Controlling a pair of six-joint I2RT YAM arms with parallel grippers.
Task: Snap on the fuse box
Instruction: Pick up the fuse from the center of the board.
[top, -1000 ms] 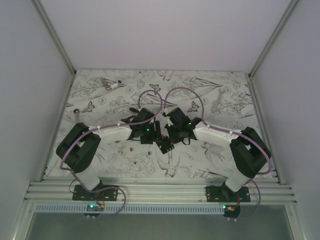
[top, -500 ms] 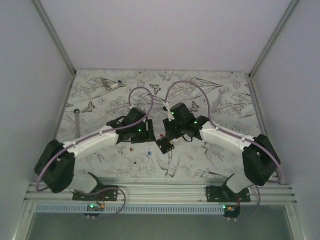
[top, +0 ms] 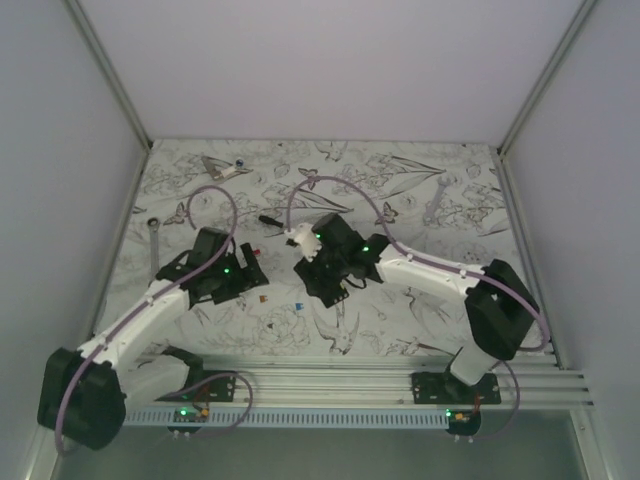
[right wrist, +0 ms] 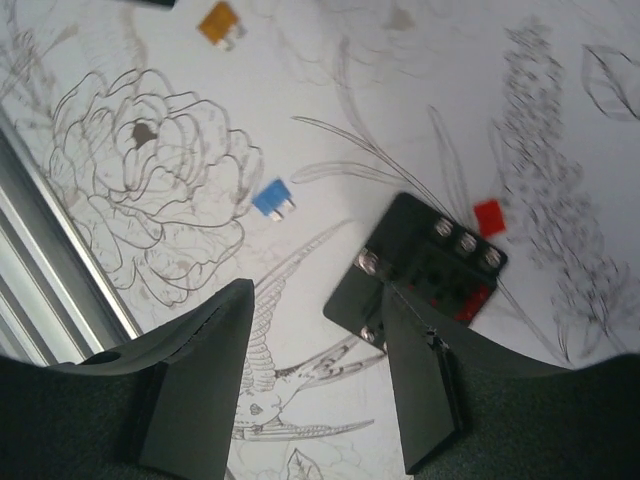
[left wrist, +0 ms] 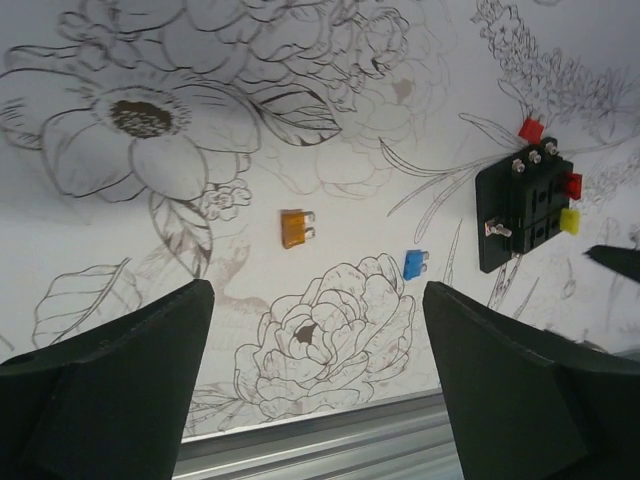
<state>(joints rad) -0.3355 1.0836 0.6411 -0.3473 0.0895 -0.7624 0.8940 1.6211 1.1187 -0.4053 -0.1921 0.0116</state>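
The fuse box [right wrist: 425, 270], a small black square block with screw heads and a red fuse in it, lies flat on the flower-printed mat. My right gripper [right wrist: 315, 290] hovers over it, open and empty. Its right finger [right wrist: 420, 380] overlaps the box's near corner in the picture. The left wrist view shows the fuse box [left wrist: 525, 215] off to the right, with a red and a yellow fuse at its edge. My left gripper [left wrist: 316, 290] stands wide open over bare mat, well left of the box. From above, the right gripper [top: 322, 285] covers the box, and the left gripper [top: 245, 275] is apart from it.
Loose fuses lie on the mat: an orange fuse [left wrist: 295, 228], a blue fuse [left wrist: 415, 264] and a red fuse [left wrist: 530, 129]. A black-handled screwdriver [top: 270, 220] lies behind the grippers, a wrench [top: 435, 205] at back right, another wrench [top: 153, 235] at far left. An aluminium rail [left wrist: 330, 440] borders the near edge.
Both grippers were together at the fuse box. The left arm has drawn back to the left with wider jaws. The right gripper has opened and shifted left; the box lies free on the mat.
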